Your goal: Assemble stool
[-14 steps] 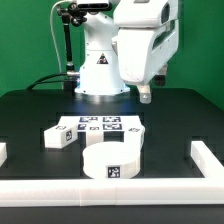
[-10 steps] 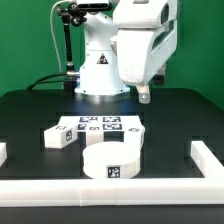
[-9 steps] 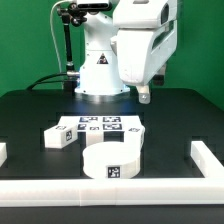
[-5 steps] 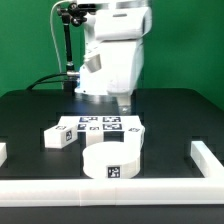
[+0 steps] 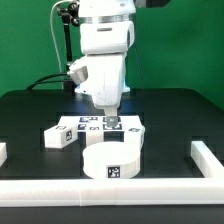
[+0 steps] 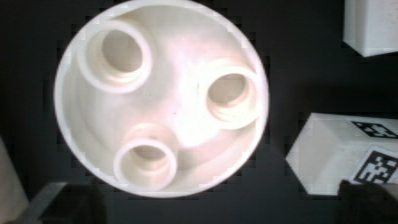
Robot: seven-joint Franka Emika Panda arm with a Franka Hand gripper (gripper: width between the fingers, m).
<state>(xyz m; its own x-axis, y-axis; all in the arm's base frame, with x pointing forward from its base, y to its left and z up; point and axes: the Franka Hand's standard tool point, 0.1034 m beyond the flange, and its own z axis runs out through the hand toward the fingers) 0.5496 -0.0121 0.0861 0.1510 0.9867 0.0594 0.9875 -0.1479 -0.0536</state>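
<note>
Seat first: thick round white plastic disc seat (image 5: 112,160), flat on the black table (image 5: 170,112), toward the front, just behind the long white front rail (image 5: 110,196). Shows three round sockets in its upper face in the wrist view (image 6: 164,95), all empty; no leg fitted yet. Above its far edge, hanging low, the arm's two-finger gripper (image 5: 110,117), spread wide with nothing held, judging by the dark fingertip (image 6: 48,200) far out at the edge of the wrist view.

Likely trouble from here:
- Coming down too far and pressing the fingertips onto the seat's top face instead of past its rim.
- Closing off-centre on the smooth curved rim, so that the disc twists or squirts out.
- Shoving the seat sideways into the white rectangular tagged block leg (image 5: 60,138), which lies just beside it on the exterior view's left, apart but near.
- Catching a tagged block (image 6: 347,150) that sits close to the rim in the wrist view; cannot tell whether the same leg.

Further out: the marker board (image 5: 100,124) directly behind the seat, leaving little room that way. Beyond, a long white side rail (image 5: 205,153) on the exterior view's right, well apart.
</note>
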